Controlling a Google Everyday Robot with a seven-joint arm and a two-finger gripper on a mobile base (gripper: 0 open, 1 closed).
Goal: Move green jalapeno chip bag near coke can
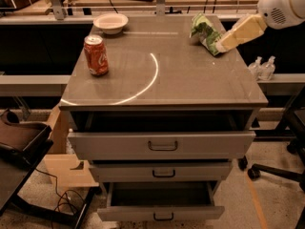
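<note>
The green jalapeno chip bag (204,31) lies wrinkled at the far right of the grey cabinet top (181,80). The red coke can (96,55) stands upright at the left side of the top, far from the bag. My gripper (225,44) comes in from the upper right on the white arm (282,4). Its pale tip sits at the bag's right edge and hides part of the bag. I cannot tell whether it touches the bag.
A shallow white bowl (110,22) sits at the far left corner, behind the can. A white arc is marked on the top. The cabinet's top drawer (162,144) and bottom drawer (161,206) are pulled out. Two small bottles (262,67) stand to the right; chairs flank both sides.
</note>
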